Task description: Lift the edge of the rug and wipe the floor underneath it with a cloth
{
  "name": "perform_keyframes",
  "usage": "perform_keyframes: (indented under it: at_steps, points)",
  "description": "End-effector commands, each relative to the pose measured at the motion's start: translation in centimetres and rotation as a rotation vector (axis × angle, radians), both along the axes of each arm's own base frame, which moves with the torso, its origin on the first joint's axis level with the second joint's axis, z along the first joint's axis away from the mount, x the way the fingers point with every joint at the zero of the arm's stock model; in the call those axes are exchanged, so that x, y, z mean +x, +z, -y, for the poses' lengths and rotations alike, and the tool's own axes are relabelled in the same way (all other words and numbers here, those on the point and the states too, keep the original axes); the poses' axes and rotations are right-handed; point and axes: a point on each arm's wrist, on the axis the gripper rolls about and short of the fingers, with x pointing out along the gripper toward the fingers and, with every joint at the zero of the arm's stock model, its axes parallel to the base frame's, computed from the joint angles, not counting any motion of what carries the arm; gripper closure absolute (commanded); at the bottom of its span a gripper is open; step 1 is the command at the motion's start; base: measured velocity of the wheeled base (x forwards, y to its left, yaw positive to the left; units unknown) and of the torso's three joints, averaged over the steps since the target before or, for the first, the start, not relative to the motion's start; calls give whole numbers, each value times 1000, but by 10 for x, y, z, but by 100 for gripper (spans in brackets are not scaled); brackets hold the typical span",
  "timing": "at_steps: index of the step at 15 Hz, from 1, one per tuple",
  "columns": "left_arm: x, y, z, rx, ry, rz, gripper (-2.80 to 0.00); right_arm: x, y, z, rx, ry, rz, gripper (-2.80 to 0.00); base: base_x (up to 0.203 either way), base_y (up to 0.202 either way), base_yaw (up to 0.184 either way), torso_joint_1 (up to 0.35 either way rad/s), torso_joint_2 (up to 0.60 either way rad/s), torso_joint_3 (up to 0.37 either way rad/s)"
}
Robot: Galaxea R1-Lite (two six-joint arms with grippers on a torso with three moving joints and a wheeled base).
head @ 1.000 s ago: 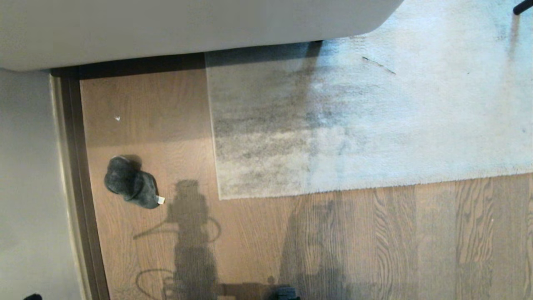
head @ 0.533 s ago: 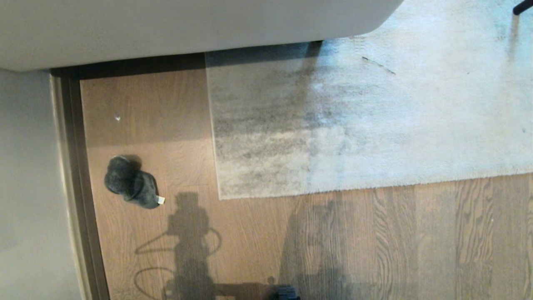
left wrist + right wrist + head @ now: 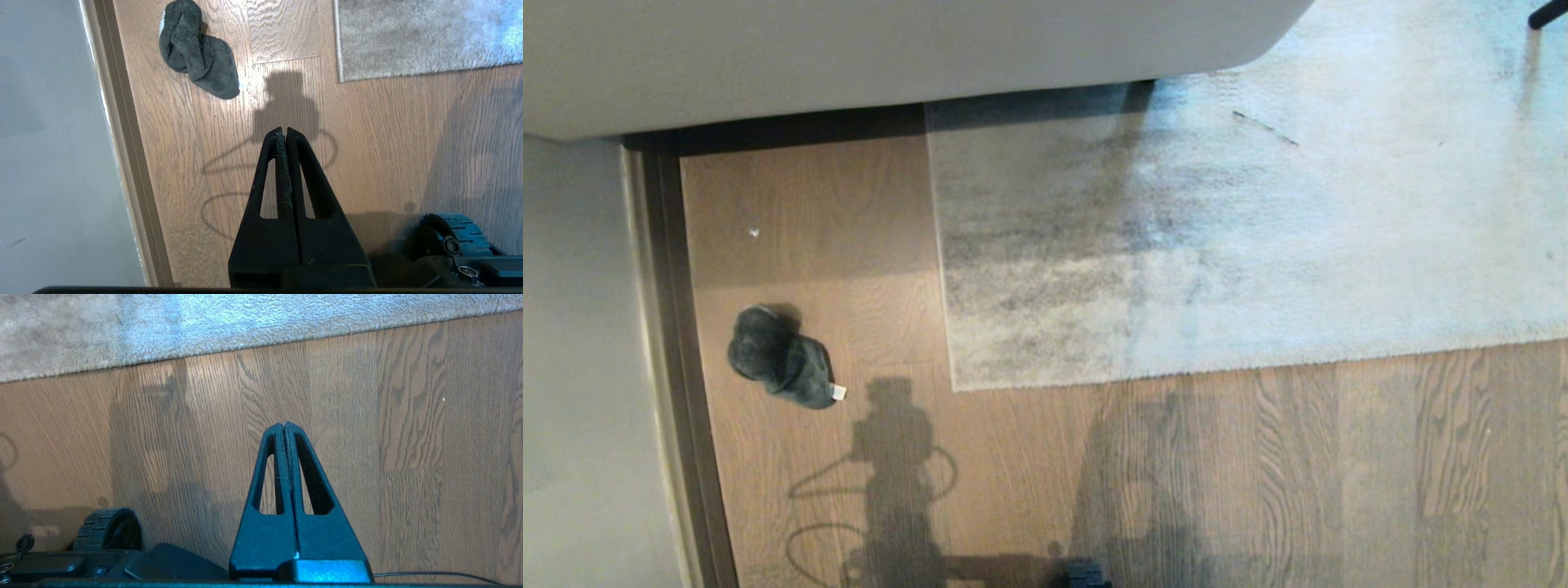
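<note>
Left pincer (image 3: 282, 131): two matte black tapered fingers (image 3: 304, 171), each a slender triangle with a long cut-out slot, rising from a broad black block; pale scuffs along the inner edges. Right pincer (image 3: 284, 426): same form, black with a grainy finish. Base: black housing with a ribbed wheel (image 3: 107, 526), a round bolt head (image 3: 452, 246) and a thin black cable (image 3: 429, 574)

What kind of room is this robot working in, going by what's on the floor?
Probably a living room in a home. A large grey rug lies flat on wood-plank floor, and a pale upholstered piece, likely a sofa, stands over its far edge. A small dark cloth lies near the skirting strip.
</note>
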Motion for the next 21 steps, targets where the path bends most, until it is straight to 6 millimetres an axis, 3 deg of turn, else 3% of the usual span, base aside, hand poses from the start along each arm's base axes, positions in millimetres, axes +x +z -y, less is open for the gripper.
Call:
perform_keyframes:
  at_steps: [1,21]
  points:
    - [0,0,0,-10,0,1,0,0,0,0,-1,-1,-1,0,0,0,0,5,-1,87]
    - [0,0,0,-49,19,1,0,0,0,0,1,-1,-1,0,0,0,0,2,2,196]
